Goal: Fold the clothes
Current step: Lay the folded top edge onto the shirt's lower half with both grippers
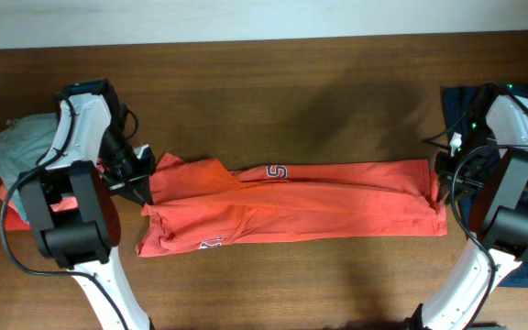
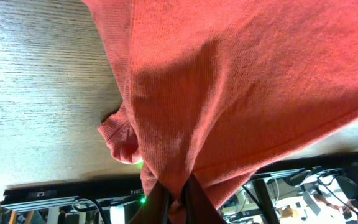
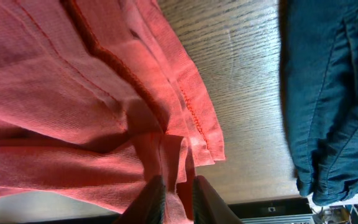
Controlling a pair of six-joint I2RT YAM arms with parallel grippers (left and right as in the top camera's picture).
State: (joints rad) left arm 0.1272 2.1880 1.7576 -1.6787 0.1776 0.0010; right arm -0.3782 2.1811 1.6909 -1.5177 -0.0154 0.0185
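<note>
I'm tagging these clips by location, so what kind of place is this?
Probably a robotics lab or test bench: a left robot arm and right robot arm flank a wood-grain table holding an orange-red T-shirt, and cables and metal framing show beyond its edge.

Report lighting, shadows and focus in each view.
Overhead: even light, sharp, with a soft shadow on the table beyond the T-shirt. Left wrist: the weave is crisp, the left gripper's fingers dark and blurred. Right wrist: the stitching is sharp, the right gripper's fingers soft, the navy garment underlit.
</note>
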